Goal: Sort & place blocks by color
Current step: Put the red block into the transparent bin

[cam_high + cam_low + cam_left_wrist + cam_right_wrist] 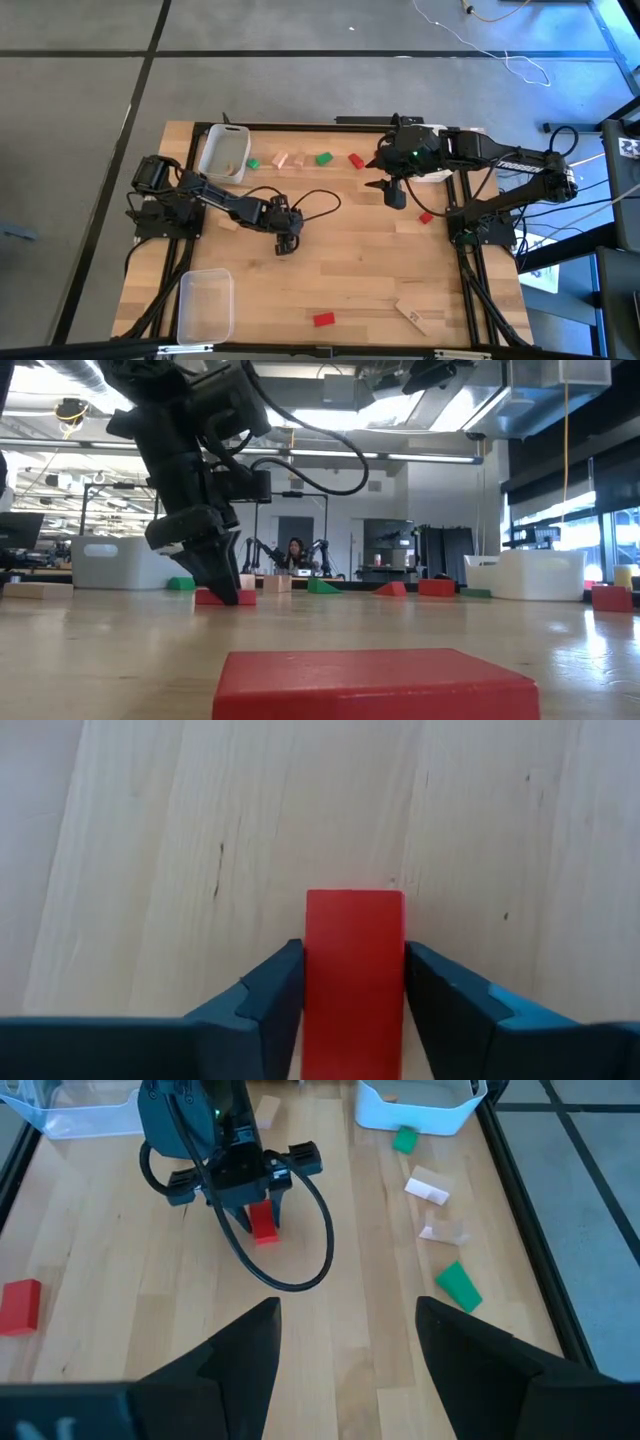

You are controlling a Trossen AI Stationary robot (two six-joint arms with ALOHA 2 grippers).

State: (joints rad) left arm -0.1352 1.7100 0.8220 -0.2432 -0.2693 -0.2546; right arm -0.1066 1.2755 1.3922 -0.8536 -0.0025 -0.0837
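Left wrist view shows the left hand (353, 1010) down on the bench (150, 850), fingers against both sides of a red block (354, 970), gripping it. Next it likely needs lifting toward a bin. The right hand (345, 1340) hovers open.

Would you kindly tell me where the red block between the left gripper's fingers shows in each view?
High: hidden under the left gripper, mid-table.
Low: red block at the fingertips, left of centre.
Left wrist: bottom centre, between the fingers.
Right wrist: upper left-centre.
Shared landmark: left gripper.
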